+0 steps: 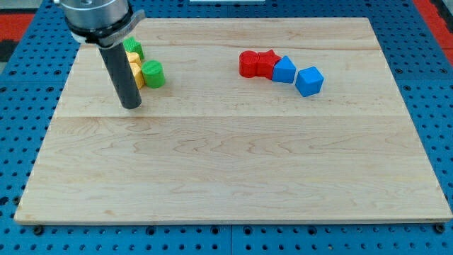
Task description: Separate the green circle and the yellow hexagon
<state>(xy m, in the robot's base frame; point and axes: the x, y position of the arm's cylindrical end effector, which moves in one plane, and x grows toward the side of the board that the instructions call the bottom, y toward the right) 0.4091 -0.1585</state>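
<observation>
Green circle (153, 74): a short, squat cylinder of bright green, flat top, sitting on the wooden board (233, 170) toward the view's upper left. Its left side touches the yellow hexagon (136, 73), a pale yellow block of which only a narrow strip shows; the rod covers the rest, so its six-sided outline cannot be confirmed. A second green block (134, 48) sits just above the yellow one, toward the view's top, also half hidden behind the rod; its shape is not readable.

My tip (131, 106) rests on the board just below and to the view's left of this cluster, near the yellow block but whether touching it cannot be told. The rod is bare: it holds nothing and has nothing to open or close. Its upper mount is cut off by the view's top edge.

Well apart, toward the view's upper right: a row of four blocks. Red block (248, 63), rounded, touching a red star-like block (267, 62), which touches a blue block (284, 70); a blue cube (309, 81) lies just beside that, a slight gap between them.

Blue pegboard (28, 85) surrounds the board on all sides.
</observation>
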